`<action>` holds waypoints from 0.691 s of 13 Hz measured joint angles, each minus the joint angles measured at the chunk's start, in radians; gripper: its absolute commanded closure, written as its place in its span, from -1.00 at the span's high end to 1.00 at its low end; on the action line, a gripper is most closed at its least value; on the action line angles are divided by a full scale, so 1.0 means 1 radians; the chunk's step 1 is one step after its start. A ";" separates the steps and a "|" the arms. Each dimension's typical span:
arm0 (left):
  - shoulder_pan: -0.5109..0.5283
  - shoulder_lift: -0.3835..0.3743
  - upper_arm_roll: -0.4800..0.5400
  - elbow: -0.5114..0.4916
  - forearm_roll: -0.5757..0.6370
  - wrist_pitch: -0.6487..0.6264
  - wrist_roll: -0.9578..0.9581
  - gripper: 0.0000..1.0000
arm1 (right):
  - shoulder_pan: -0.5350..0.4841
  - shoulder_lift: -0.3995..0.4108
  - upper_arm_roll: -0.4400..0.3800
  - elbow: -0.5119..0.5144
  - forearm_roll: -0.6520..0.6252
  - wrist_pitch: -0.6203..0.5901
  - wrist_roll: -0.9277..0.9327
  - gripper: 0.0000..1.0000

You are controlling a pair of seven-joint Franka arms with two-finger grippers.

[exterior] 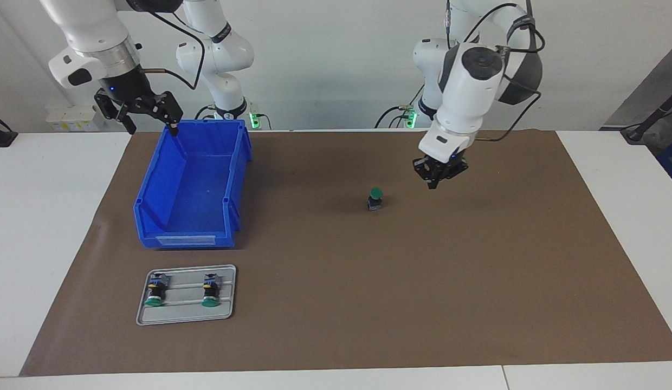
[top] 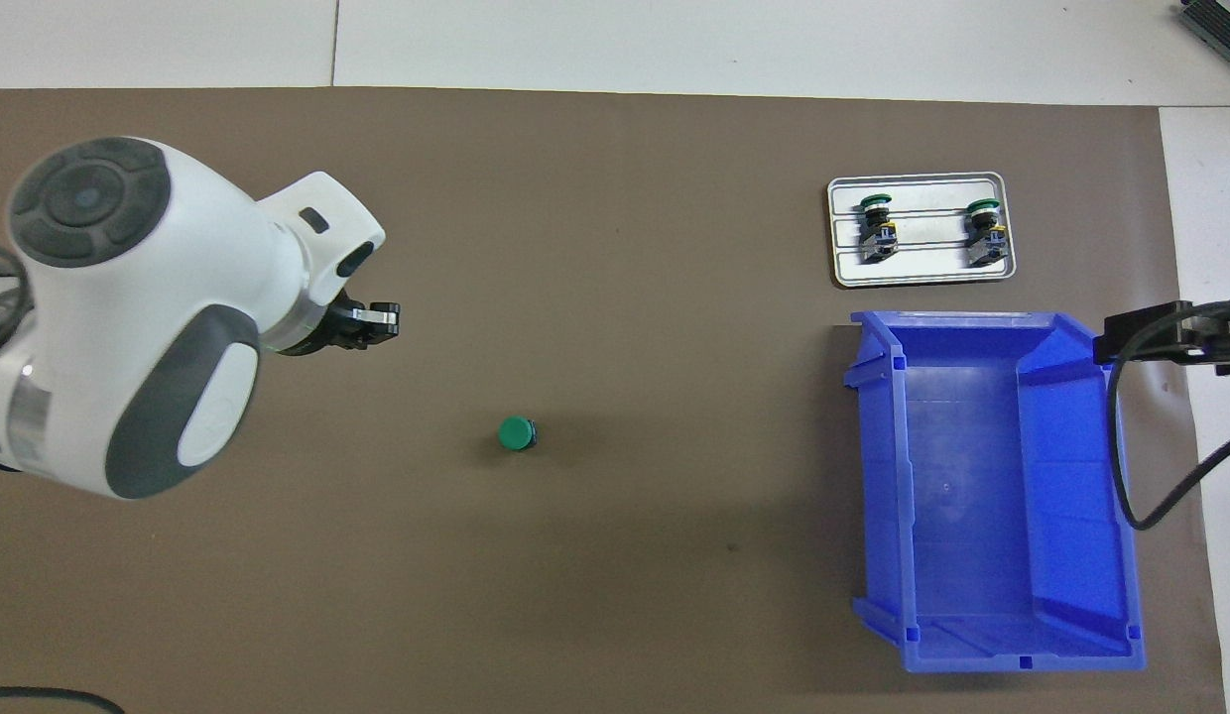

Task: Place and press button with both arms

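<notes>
One button [exterior: 375, 199] [top: 517, 433] stands upright on the brown mat, green cap up, with nothing touching it. My left gripper [exterior: 433, 184] [top: 385, 320] hangs above the mat, beside the button toward the left arm's end of the table. Its fingertips meet and hold nothing. My right gripper [exterior: 149, 120] is raised over the tray end of the blue bin [exterior: 198, 200], open and empty. In the overhead view only part of the right gripper [top: 1170, 337] shows at the bin's edge.
The blue bin [top: 992, 496] is empty, toward the right arm's end of the mat. Farther from the robots than the bin lies a grey tray [exterior: 184, 313] [top: 918, 270] with two more green-capped buttons [exterior: 155, 291] [exterior: 210, 290] on their sides.
</notes>
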 measured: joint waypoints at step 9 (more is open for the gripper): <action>0.173 -0.130 -0.001 0.018 -0.038 -0.132 0.185 1.00 | 0.022 0.000 0.001 0.000 0.002 0.009 -0.001 1.00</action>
